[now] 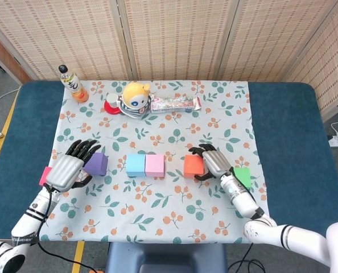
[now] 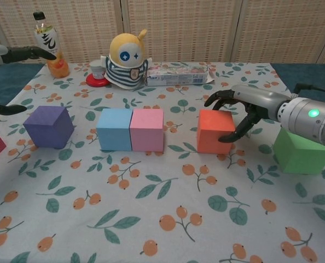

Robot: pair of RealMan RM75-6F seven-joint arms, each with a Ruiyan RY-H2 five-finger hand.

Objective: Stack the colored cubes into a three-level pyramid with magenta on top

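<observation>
Looking down in the head view, the right hand curls its fingers over the orange cube, apparently to slide it toward the blue cube and pink cube, which touch as a base row; the left hand hovers spread and empty beside the purple cube, the magenta cube behind it; in the chest view, fingers touch the orange cube's side, whether gripping I cannot tell; the green cube waits on the worktop.

Bottle, white cup on red saucer, plush toy, snack packet — on floral cloth.
</observation>
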